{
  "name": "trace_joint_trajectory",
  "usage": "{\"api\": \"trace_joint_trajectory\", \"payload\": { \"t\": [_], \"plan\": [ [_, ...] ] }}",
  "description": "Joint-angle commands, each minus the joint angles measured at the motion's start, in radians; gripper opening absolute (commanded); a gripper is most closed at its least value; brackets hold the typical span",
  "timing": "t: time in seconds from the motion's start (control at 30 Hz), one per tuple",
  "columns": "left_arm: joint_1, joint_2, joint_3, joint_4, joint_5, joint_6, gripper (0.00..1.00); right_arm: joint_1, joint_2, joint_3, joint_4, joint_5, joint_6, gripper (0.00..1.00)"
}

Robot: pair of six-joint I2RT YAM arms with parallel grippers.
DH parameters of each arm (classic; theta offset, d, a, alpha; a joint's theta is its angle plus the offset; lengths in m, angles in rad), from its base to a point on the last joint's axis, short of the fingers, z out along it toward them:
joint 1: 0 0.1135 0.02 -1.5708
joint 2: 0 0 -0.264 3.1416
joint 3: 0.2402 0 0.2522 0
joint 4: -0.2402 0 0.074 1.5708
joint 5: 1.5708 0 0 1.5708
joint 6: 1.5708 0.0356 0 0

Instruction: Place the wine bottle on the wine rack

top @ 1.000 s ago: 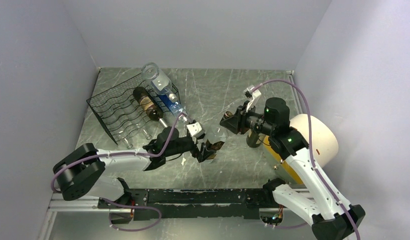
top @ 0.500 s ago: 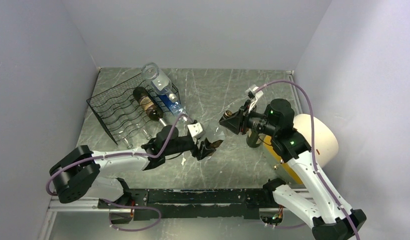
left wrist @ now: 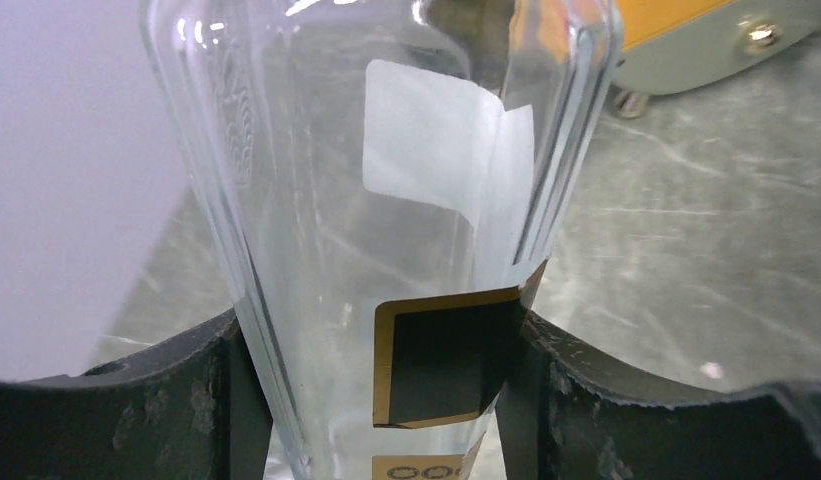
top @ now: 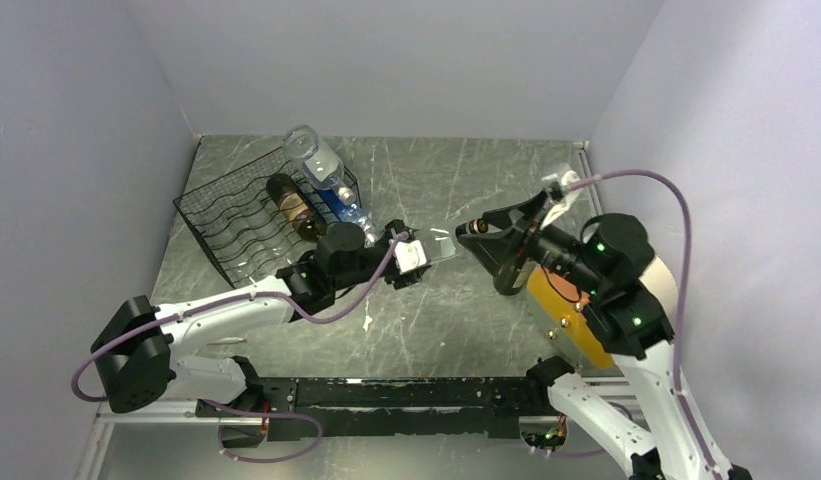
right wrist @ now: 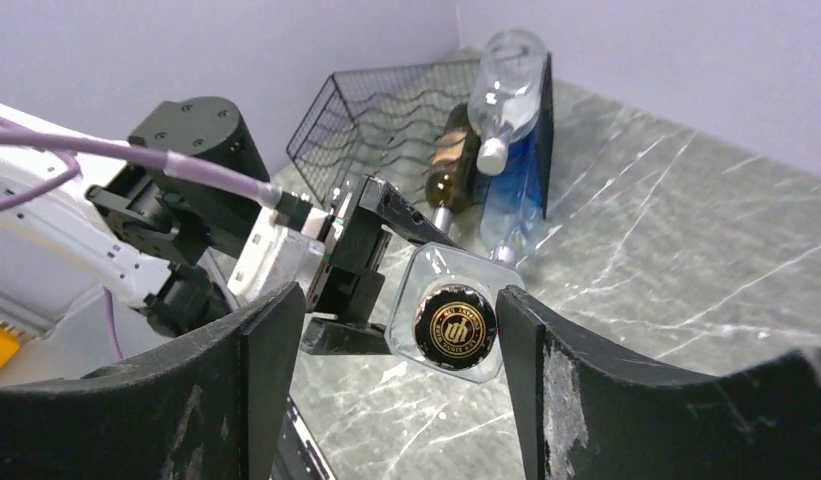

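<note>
Left gripper (left wrist: pixel 386 400): the jaws are pressed onto the two flanks of the wine bottle (left wrist: pixel 386 200), pinching it at the narrower part of its body. One dark finger (left wrist: pixel 186 410) shows at 9 o'clock of the glass and the other at 3 o'clock.

Wine bottle: clear glass with flat sides and rounded corners. It carries a plain white label, and below that a black label with a gold border. Seen end-on from the right wrist, the closure is a round black cap with a gold emblem, set in a squarish glass shoulder. The cap end points toward 3 o'clock in the top view.

Right gripper (right wrist: pixel 401 340): the jaws are spread wide. The cap end shows between the two fingers with a gap only on the left side, and the right-hand finger overlaps its edge.

Location: the bottle is held over the middle of the grey marbled table (top: pixel 466 180), at 4 o'clock from the wine rack (top: pixel 236 215) and apart from it.

Wine rack: black wire with wavy cradle rows, at 10 o'clock on the table. It holds a dark brown bottle (top: pixel 291 205) and, at 1 o'clock of that, a clear bottle (top: pixel 316 160).
</note>
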Motion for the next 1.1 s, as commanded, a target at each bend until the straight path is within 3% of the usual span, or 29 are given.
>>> {"api": "trace_joint_trajectory", "payload": {
  "t": [0.0,0.33,0.7,1.07],
  "plan": [
    [0.005,-0.049,0.098,0.038,-0.058,0.307,0.07,0.003,-0.044,0.077,-0.057,0.113,-0.003,0.75],
    [-0.004,-0.110,0.106,0.061,-0.073,0.704,0.07,0.002,0.065,0.325,-0.266,0.275,-0.072,0.78],
    [-0.024,-0.017,0.145,0.122,-0.209,0.988,0.07,0.004,0.203,0.226,-0.320,0.077,-0.112,0.69],
    [-0.057,0.039,0.119,0.202,-0.246,1.084,0.07,0.005,0.202,0.069,-0.211,0.078,-0.094,0.79]
  ]
}}
